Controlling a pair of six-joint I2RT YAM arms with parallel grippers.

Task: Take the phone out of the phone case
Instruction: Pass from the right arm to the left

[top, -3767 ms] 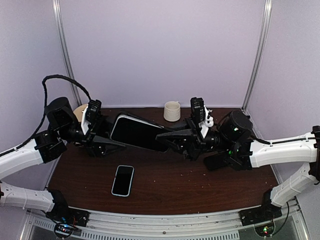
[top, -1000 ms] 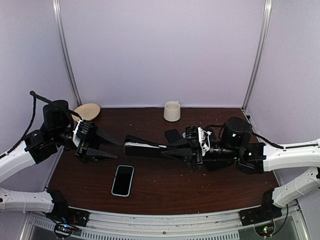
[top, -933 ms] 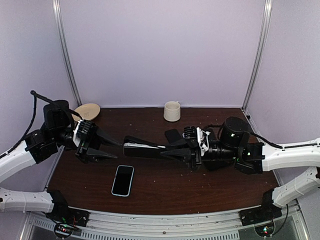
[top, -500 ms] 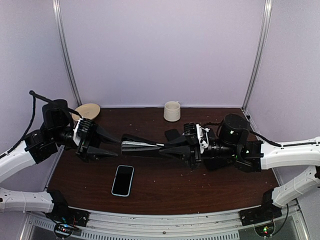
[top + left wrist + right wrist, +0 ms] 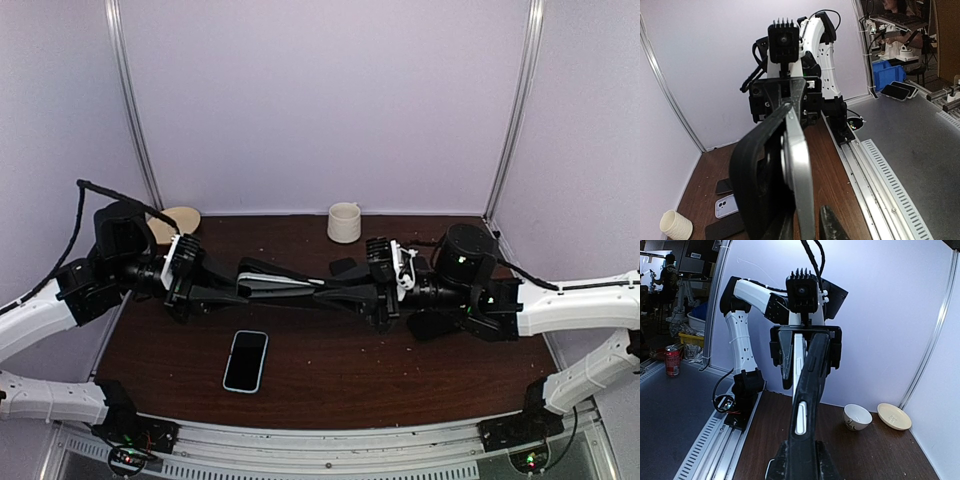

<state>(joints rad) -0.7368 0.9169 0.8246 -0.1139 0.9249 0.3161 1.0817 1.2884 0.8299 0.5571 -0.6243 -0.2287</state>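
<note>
Where the phone (image 5: 799,190) sits: in mid-air above the middle of the desk (image 5: 400,370), turned edge-on and stretched between the two arms.
How the phone case (image 5: 752,175) lies: at the left arm's end the black rim bows away from the phone's pale edge in a loose loop. Toward the right arm it looks seated, though that end is mostly hidden.
What the right fingers (image 5: 350,290) do: they are clenched on the far end of the phone, case and all. I take this as the anchor hold, keeping it steady off the desk.
What the left fingers (image 5: 215,292) do: they sit either side of the loosened end. The left wrist view shows a sliver of desk between one finger and the phone, so they look released, not clamped.
Why it is held so: lifted and edge-on, the rim can be reached from both faces, which lying flat would prevent.
What comes next: by my reading the case is partly peeled and the phone is not yet out. The left fingers must catch the rim alone and draw it off.
What could go wrong: pinching phone and case together would only tug against the other arm.
What else the desk carries: a second phone (image 5: 246,360) in a pale case lies flat near the front, a dark flat slab (image 5: 343,267) lies just behind the right fingers, a cream cup (image 5: 344,222) stands at the back, and a tan bowl (image 5: 172,220) sits in the back left corner.
</note>
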